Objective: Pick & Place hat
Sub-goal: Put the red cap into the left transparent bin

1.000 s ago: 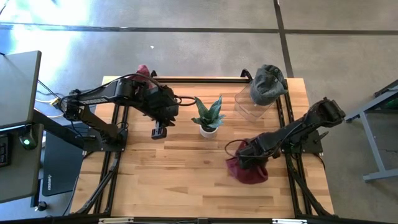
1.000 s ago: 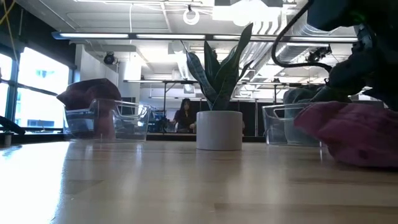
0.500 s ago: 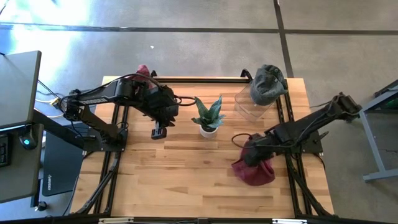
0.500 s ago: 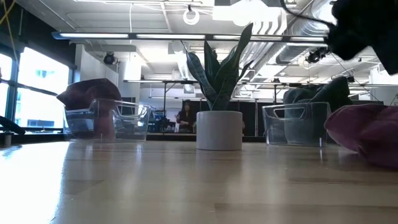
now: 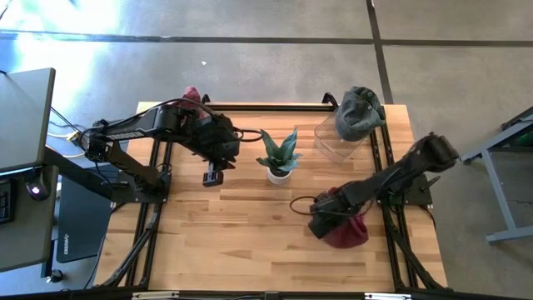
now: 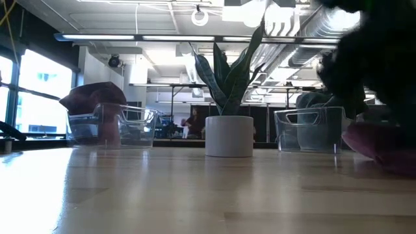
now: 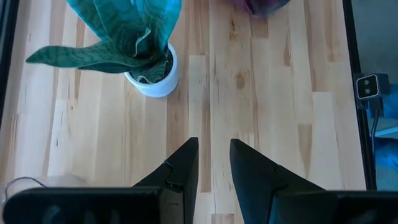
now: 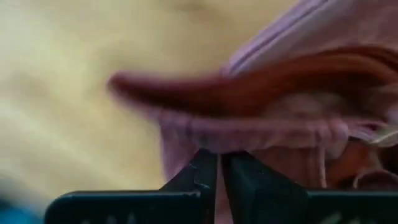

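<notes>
Right gripper (image 5: 323, 223) still low over maroon hat (image 5: 348, 232), jaws nearly closed on its fabric; hat crumpled, axis unclear.

Potted plant (image 5: 278, 156) mid-table, between 2 far-corner bins (image 5: 341, 137); hat (image 5: 346, 230) at right front.

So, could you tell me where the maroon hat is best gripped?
Probably its rim fold, from above. The maroon hat lies crumpled in a heap on the table, so only that raised fold gives the right gripper an edge to pinch.
</notes>
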